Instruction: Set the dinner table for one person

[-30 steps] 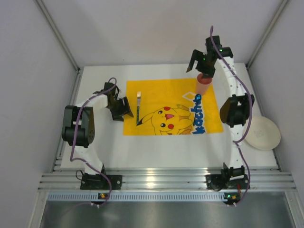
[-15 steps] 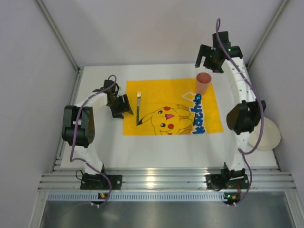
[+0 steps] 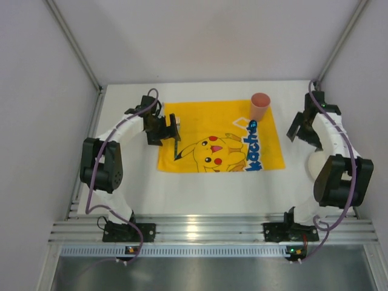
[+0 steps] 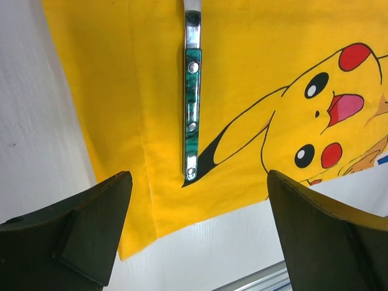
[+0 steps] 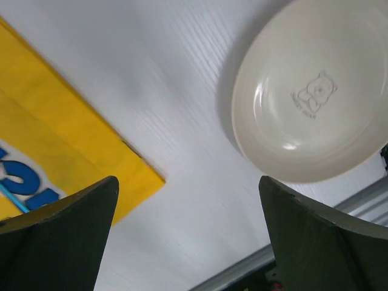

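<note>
Table (image 3: 206, 194) fills the top view, white and flat, with a rail (image 3: 206, 229) along its near edge. A yellow cloth (image 3: 221, 136) lies in the middle, closer to the far edge. A pink cup (image 3: 260, 105) stands upright on the cloth's far right corner. My left claw (image 3: 163, 130) hangs over the cloth's left side, above a fork (image 3: 176, 147) whose dark handle shows just past it. My right claw (image 3: 305, 138) is near the table's right edge, well apart from the cup. My arm hides most of a white plate (image 3: 315, 163) there.

From my left wrist, my left claw (image 4: 198, 182) is spread wide and has hold of nothing. One finger (image 4: 79, 236) is low on the left, the other low on the right. The fork (image 4: 193, 109) lies flat on the cloth (image 4: 121, 91) in line with the gap, and I touch it nowhere. Its green riveted handle ends close to the cloth's near edge. Bare table (image 4: 48, 121) shows to the left of the cloth.

From my right wrist, my right claw (image 5: 188, 182) is also spread wide and empty, its fingers (image 5: 54, 236) at the bottom corners. The plate (image 5: 303, 97) sits on bare table (image 5: 170, 91) and has a small bear mark inside. It lies apart from the corner of the cloth (image 5: 73, 145). The rail (image 5: 364, 200) runs just beyond the plate.
</note>
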{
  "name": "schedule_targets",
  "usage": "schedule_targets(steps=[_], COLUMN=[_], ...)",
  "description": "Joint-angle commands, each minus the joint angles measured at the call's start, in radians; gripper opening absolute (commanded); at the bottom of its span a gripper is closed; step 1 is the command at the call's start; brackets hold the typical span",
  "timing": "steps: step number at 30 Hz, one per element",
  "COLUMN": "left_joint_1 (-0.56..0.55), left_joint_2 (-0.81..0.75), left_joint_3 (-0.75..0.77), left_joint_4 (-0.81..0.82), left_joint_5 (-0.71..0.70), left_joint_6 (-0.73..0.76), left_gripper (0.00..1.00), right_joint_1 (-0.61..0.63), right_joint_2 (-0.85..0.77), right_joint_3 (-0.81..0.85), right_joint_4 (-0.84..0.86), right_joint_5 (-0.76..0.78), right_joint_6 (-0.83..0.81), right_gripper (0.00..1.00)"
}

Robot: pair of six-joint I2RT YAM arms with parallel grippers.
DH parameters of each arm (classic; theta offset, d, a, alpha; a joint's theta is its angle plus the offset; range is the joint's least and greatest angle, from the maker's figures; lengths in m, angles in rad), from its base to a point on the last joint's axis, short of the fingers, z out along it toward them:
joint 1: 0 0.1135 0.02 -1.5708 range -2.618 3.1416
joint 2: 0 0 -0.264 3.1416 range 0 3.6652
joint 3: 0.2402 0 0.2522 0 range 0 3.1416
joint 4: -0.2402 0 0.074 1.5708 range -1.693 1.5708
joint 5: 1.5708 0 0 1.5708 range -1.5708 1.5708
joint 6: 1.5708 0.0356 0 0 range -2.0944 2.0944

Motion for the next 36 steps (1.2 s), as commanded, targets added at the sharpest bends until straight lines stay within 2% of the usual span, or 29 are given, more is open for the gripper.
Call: schedule_targets(steps=[1,12,17,22,23,24,25,26,27,28,29,30,32,36], left_joint_1=[0.001,0.001,-0.005,-0.034,-0.039,-0.046,-0.050,-0.051,-0.054,-0.060,-0.063,-0.065,-0.071,-0.085], left_joint_2=[-0.068,-0.214,-0.275,-0.332,-0.341,-0.352,-0.356,-0.363,-0.375,-0.381,-0.387,-0.399,-0.410,-0.430], left_joint_3=[0.027,-0.071,-0.103,-0.125,-0.128,-0.138,-0.145,-0.149,-0.157,-0.160,-0.162,-0.169,-0.178,-0.204], left_joint_4=[-0.056,-0.082,-0.090,-0.110,-0.116,-0.117,-0.117,-0.117,-0.117,-0.119,-0.117,-0.116,-0.110,-0.099], left_joint_5=[-0.041,-0.071,-0.075,-0.094,-0.100,-0.103,-0.103,-0.108,-0.112,-0.114,-0.123,-0.126,-0.127,-0.137], left_joint_6=[0.028,0.005,-0.027,-0.055,-0.066,-0.072,-0.077,-0.089,-0.093,-0.101,-0.109,-0.113,-0.126,-0.143], left_gripper=[0.98,0.98,0.98,0.98,0.97,0.97,0.97,0.97,0.97,0.96,0.96,0.96,0.96,0.96], right_joint_1=[0.000,-0.068,-0.146,-0.172,-0.181,-0.184,-0.185,-0.183,-0.185,-0.183,-0.185,-0.185,-0.185,-0.183], right_joint_2=[-0.016,0.079,0.108,0.199,0.229,0.243,0.257,0.279,0.286,0.297,0.312,0.319,0.319,0.285], right_joint_3=[-0.109,-0.189,-0.253,-0.229,-0.223,-0.212,-0.207,-0.203,-0.201,-0.198,-0.198,-0.200,-0.207,-0.198], right_joint_4=[0.088,0.162,0.222,0.228,0.231,0.234,0.236,0.239,0.237,0.233,0.233,0.230,0.228,0.214], right_joint_5=[-0.021,0.050,0.010,-0.027,-0.035,-0.054,-0.061,-0.065,-0.071,-0.074,-0.078,-0.087,-0.093,-0.101], right_joint_6=[0.013,-0.014,-0.013,-0.002,0.000,-0.002,-0.002,0.000,-0.002,0.000,-0.002,-0.005,0.000,0.000], right_gripper=[1.00,1.00,1.00,0.97,0.93,0.80,0.72,0.47,0.34,0.26,0.13,0.06,0.00,0.00])
